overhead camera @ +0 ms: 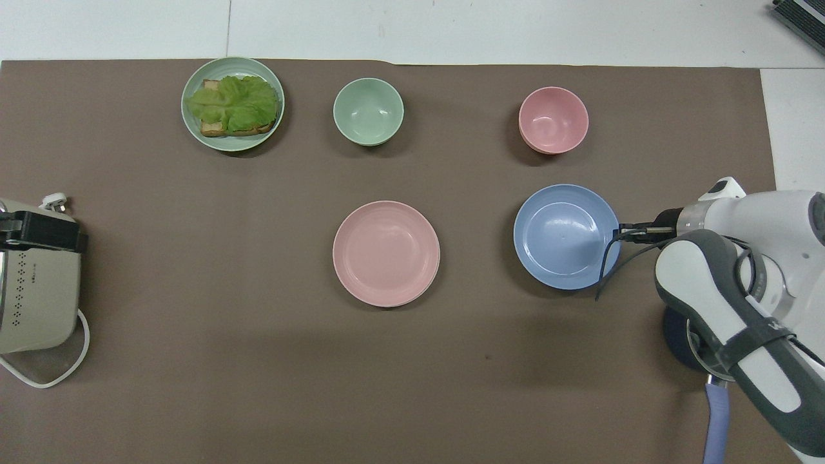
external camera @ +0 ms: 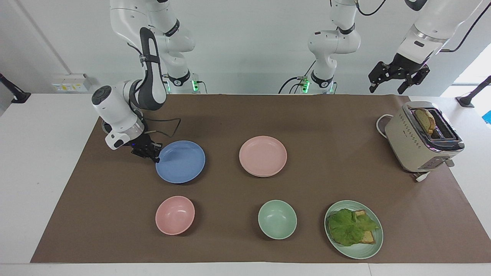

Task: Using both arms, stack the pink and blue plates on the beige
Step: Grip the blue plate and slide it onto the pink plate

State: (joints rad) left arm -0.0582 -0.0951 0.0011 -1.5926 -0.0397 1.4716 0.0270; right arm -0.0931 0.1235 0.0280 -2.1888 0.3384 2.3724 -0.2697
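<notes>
Now right gripper (external camera: 156, 155) clamped on empty blue plate (external camera: 181, 161) rim, left gripper (external camera: 399, 78) spread wide over toaster (external camera: 422, 138) holding bread (external camera: 425, 120).

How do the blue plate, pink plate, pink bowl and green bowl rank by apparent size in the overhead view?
1. Pink plate and blue plate: alike, so unranked; the blue one is lifted by one edge.
2. Green bowl and pink bowl: alike, clearly smaller.

Right gripper (overhead camera: 620, 232) clamped on blue plate (overhead camera: 566, 236) rim at the right arm's end; pink plate (overhead camera: 386, 252) sits beside it, mid-table, apart.
</notes>
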